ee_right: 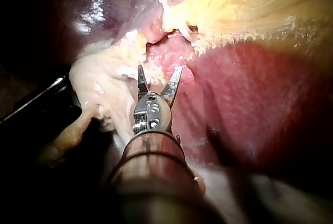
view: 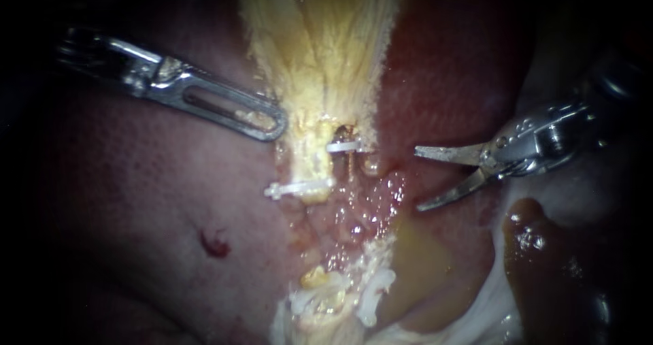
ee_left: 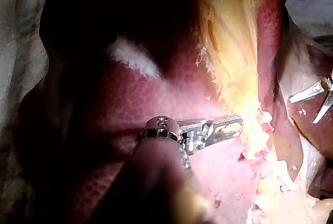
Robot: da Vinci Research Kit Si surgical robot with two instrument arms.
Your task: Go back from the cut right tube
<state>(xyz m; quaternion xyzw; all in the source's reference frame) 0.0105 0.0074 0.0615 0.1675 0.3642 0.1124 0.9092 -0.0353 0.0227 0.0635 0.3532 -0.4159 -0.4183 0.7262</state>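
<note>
Nearest the lens, in the right wrist view, is the dark, round shaft of my right instrument [ee_right: 160,70]. It ends in two thin, pointed steel blades spread in a V with nothing held between them. Wet pink tissue [ee_right: 161,52] lies ahead of them.

Through the endoscope, the dark red, finely mottled liver [view: 136,202] fills the field from seven to eleven o'clock and again at one o'clock. A broad, pale yellow, fibrous band of tissue [view: 320,45] runs from twelve o'clock to the centre. At five o'clock lies a yellow-brown pool of fluid [view: 415,256], with frayed white tissue [view: 354,297] at six. My left instrument [view: 272,122], a bright steel, slotted tip, lies in from ten o'clock and touches the band's edge. Whether it grips that edge or merely rests on it I cannot tell.

My right instrument lies in from three o'clock, blades parted and empty. The right tube [view: 351,165], a short, thin, brownish stub, hangs at the centre just beneath a small white clip [view: 343,145]. It lies at nine o'clock from the blade tips, apart from them, with glistening red tissue [view: 384,182] between. A longer white clip [view: 299,189] sits at eight o'clock of the first, across the yellow band's lower end. A small red mark [view: 214,243] shows on the liver at seven o'clock.
</note>
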